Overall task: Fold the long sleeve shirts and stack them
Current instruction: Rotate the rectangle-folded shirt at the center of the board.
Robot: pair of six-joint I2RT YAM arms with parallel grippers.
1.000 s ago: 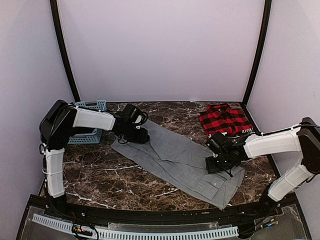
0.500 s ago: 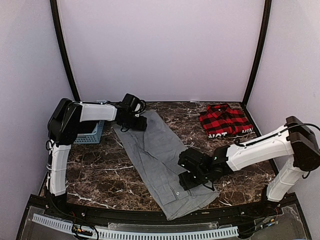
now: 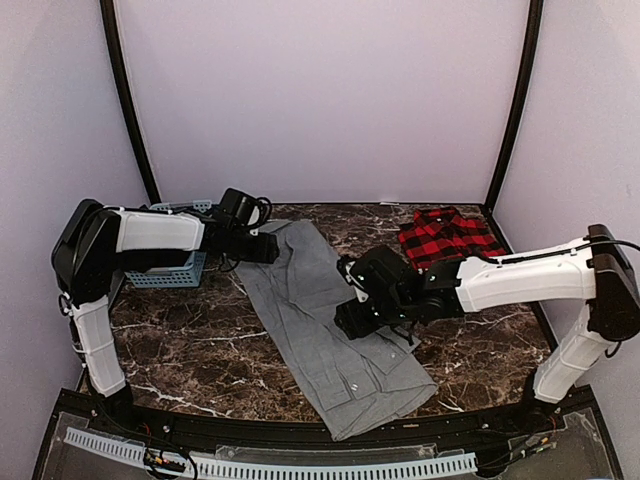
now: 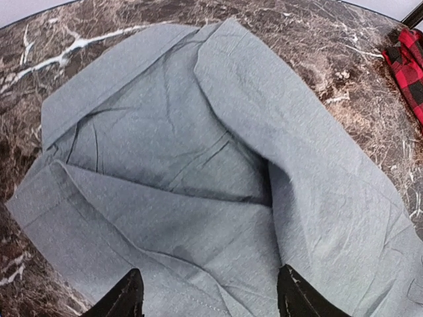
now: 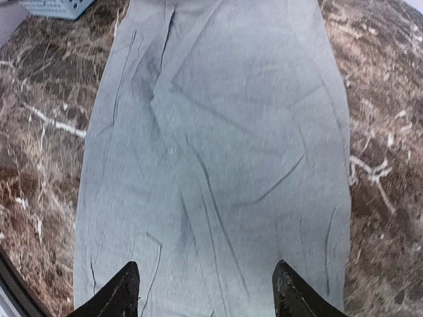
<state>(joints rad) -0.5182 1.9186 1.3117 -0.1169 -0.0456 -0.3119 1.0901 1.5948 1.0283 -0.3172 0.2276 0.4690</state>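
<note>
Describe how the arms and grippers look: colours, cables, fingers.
Left arm and right arm: white shell links, black joint housings, thin black cables looping near the wrists. Left gripper and right gripper are black; wrist views show two dark tapered fingers each. No markings legible.

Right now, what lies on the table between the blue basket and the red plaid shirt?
In the top view: the grey shirt's far end, the left gripper over it, then bare marble table.

The left arm point(image 3: 160, 232) and right arm point(image 3: 520, 282) have white shells, black joints (looping black cables).
</note>
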